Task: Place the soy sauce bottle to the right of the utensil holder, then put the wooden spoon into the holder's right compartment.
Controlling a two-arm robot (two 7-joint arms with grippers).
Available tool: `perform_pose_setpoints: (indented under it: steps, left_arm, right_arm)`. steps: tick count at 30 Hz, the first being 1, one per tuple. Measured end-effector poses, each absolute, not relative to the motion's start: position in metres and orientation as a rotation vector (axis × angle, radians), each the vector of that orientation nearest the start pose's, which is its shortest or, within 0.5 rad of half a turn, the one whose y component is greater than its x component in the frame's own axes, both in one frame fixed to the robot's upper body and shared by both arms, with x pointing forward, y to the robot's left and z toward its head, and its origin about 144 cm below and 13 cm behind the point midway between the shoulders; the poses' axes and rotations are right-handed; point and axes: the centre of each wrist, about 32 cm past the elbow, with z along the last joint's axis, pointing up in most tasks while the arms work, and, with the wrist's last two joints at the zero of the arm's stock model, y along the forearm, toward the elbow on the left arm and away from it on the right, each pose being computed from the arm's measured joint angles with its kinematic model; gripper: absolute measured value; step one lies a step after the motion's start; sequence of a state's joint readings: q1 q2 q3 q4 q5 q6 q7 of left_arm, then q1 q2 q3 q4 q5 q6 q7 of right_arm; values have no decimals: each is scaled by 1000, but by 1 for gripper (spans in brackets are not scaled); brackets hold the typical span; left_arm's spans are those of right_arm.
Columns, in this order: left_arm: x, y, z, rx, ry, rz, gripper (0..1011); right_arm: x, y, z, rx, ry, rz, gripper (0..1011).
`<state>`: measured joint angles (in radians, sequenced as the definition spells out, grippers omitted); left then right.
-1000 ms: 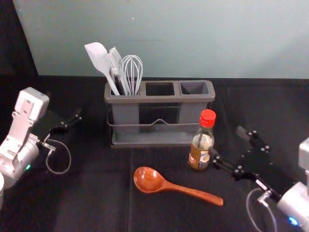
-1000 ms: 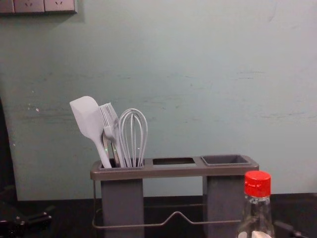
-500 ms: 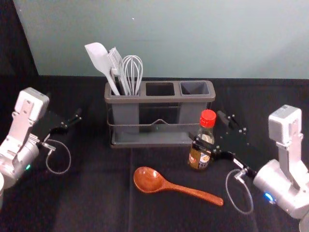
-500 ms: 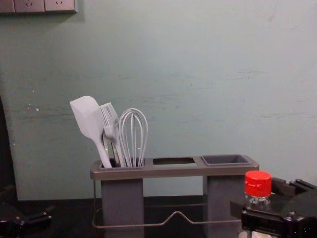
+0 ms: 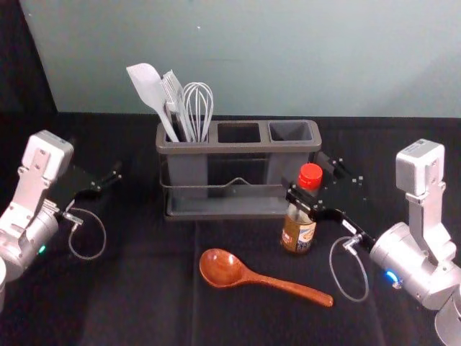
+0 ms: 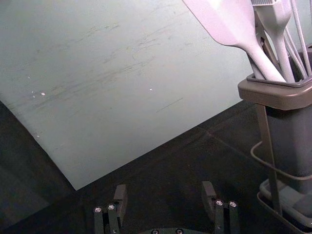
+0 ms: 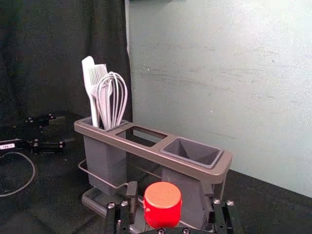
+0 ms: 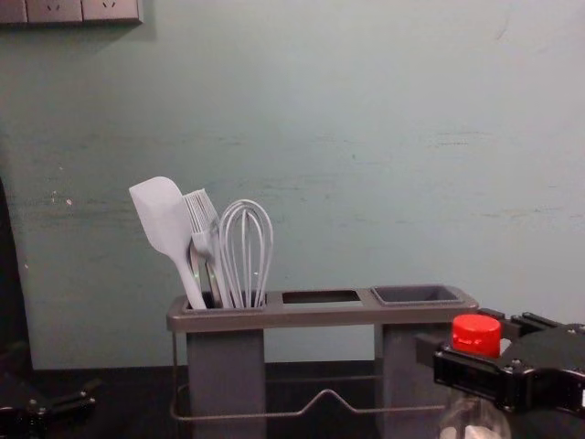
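The right tool (image 7: 169, 194) is spread around the bottle (image 5: 298, 234) near the holder's (image 5: 238, 148) front right corner; closing off-centre could tip it. The left tool (image 6: 165, 190), also apart, is parked left of the holder

Red-capped soy sauce bottle (image 5: 297, 234) upright before right end of grey utensil holder (image 5: 238, 148), wooden spoon (image 5: 249, 277) flat in front.

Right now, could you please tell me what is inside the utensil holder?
The left compartment of the utensil holder holds a spatula, brush and whisk; its walls hide their lower ends. No utensil rises from the middle opening or right compartment, whose bottom is hidden.
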<state>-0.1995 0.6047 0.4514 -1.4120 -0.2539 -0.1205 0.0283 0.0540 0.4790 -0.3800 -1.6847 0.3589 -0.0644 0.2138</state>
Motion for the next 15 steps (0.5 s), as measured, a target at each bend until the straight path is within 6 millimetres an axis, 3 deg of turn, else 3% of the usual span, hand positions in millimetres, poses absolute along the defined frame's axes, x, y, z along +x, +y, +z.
perform_pose_setpoints:
  steps: [15]
  left_arm:
    - [489,310,1140,304,-285,1248,1005]
  right_arm:
    - [443,-241,1171,-30,-107,-939,382]
